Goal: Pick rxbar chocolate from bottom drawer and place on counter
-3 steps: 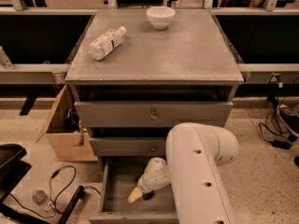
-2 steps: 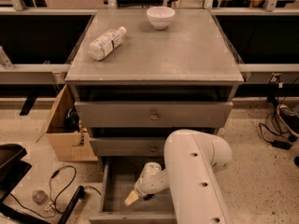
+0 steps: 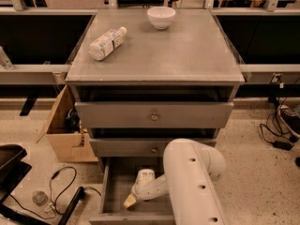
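Note:
The bottom drawer point(image 3: 108, 191) is pulled open below two closed drawers, and its plain grey inside shows on the left. My white arm point(image 3: 192, 182) reaches down into it from the right. The gripper point(image 3: 130, 200) is low inside the drawer near its left front, with a tan tip showing. The rxbar chocolate is not visible; the arm hides much of the drawer's floor. The counter point(image 3: 183, 50) is the flat grey cabinet top above.
A white-labelled plastic bottle point(image 3: 107, 43) lies on the counter at the back left, and a white bowl point(image 3: 161, 17) stands at the back middle. A cardboard box point(image 3: 65, 130) sits left of the cabinet. Cables point(image 3: 61, 191) lie on the floor.
The gripper has moved a little to the left and lower inside the bottom drawer. Nothing on the counter has moved.

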`<state>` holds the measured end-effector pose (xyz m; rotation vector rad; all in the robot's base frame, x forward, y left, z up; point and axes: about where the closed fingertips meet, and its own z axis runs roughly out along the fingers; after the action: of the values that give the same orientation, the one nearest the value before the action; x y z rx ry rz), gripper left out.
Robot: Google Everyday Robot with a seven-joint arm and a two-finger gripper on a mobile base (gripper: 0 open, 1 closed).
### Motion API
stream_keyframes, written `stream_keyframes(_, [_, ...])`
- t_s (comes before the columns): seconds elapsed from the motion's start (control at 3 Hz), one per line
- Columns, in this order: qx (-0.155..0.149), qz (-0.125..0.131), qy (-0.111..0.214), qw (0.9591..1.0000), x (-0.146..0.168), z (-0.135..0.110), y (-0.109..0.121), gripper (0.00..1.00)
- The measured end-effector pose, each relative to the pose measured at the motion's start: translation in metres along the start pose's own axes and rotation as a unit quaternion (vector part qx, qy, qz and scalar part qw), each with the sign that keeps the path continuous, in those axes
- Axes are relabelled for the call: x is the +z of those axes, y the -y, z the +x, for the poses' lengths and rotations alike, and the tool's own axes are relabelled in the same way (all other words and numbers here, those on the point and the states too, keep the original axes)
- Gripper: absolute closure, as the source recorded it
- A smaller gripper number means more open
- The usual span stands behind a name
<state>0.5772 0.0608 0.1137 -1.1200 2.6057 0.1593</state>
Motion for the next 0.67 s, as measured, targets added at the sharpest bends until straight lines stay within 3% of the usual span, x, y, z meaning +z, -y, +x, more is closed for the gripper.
stream_keyframes(0.67, [0.012, 0.032, 0.001, 0.9994, -0.012, 0.004, 0.050, 0.00])
